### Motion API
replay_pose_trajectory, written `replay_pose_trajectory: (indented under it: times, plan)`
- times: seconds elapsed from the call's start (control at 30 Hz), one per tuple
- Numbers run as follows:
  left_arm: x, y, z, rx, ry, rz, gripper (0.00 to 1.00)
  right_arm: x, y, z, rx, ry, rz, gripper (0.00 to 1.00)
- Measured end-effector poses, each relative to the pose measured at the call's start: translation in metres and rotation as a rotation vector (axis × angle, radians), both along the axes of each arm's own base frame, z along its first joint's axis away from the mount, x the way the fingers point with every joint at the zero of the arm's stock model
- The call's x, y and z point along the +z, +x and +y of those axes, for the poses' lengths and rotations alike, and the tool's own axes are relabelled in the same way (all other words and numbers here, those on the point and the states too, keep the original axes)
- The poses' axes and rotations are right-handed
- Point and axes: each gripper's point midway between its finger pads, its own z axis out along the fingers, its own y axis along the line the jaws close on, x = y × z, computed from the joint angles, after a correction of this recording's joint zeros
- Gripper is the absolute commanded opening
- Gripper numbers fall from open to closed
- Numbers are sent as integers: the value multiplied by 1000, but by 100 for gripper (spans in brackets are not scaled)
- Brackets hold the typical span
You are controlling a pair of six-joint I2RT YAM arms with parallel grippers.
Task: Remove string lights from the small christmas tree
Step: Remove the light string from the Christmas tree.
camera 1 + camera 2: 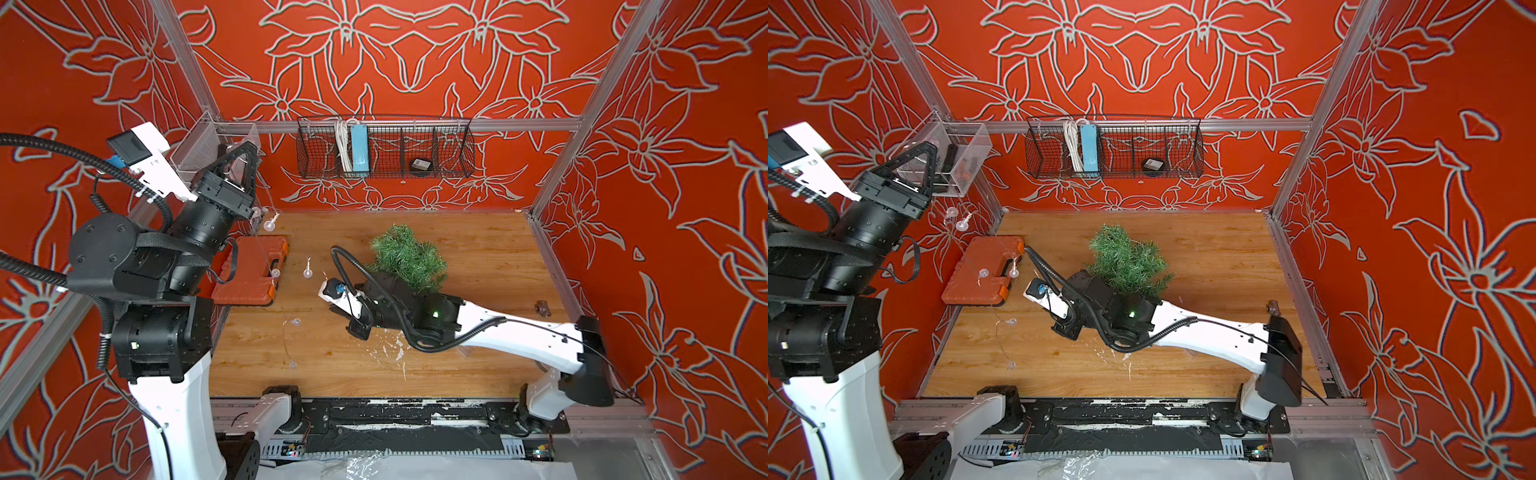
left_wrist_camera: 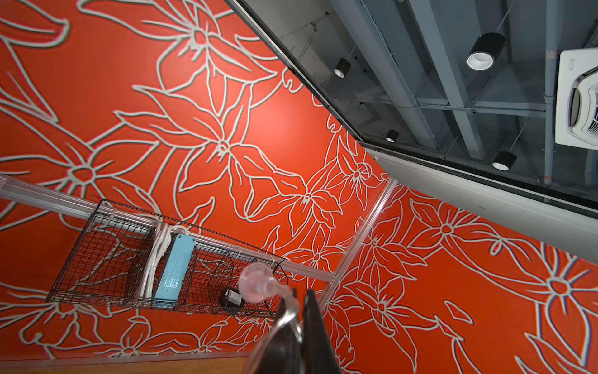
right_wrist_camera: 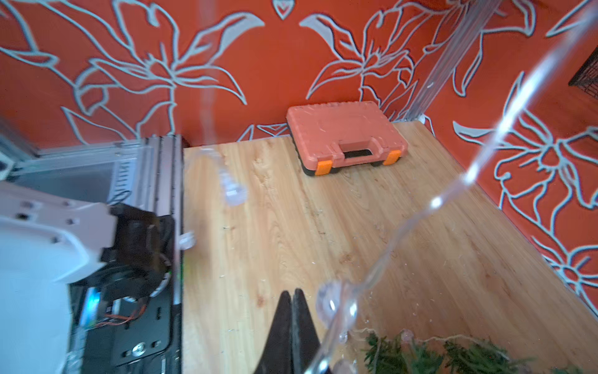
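Wooden tabletop, left pincer aloft

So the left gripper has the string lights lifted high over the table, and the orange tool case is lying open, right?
Not quite: the orange tool case is closed, lid down, as the right wrist view shows. The rest holds: the left gripper has the string lights lifted high over the table.

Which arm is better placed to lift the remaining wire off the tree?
Right, probably: the right gripper is above the table to the front left of the small christmas tree, where the string lights drape its needles. The left gripper is raised high, shut on the strand.
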Motion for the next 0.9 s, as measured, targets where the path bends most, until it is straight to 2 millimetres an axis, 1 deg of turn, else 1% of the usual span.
replay_pose_trajectory:
  times: [0.07, 0.13, 0.3, 0.4, 0.5, 0.57, 0.63, 0.8, 0.9]
  plan:
    - [-1, -1, -1, -7, 3, -1, 0, 13, -14, -16, 1, 24, -13, 0]
    - [0, -2, -3, -17, 6, -5, 0, 28, -19, -36, -18, 46, -32, 0]
    - [1, -2, -7, -38, 14, -18, 0, 81, -22, -93, -100, 143, -88, 0]
    - [0, 0, -9, -51, 16, -21, 0, 107, -21, -124, -156, 193, -119, 0]
    - [-2, 4, -11, -71, 12, -15, 0, 127, -15, -147, -221, 213, -155, 0]
    - [-4, 9, -12, -82, 6, -10, 0, 139, -8, -158, -267, 216, -186, 0]
    - [-7, 14, -13, -94, 2, -1, 0, 148, -2, -168, -315, 216, -214, 0]
    - [-15, 26, -16, -126, -6, 23, 0, 170, 13, -201, -437, 213, -286, 0]
    - [-21, 35, -18, -145, -15, 43, 0, 189, 21, -223, -516, 228, -335, 0]
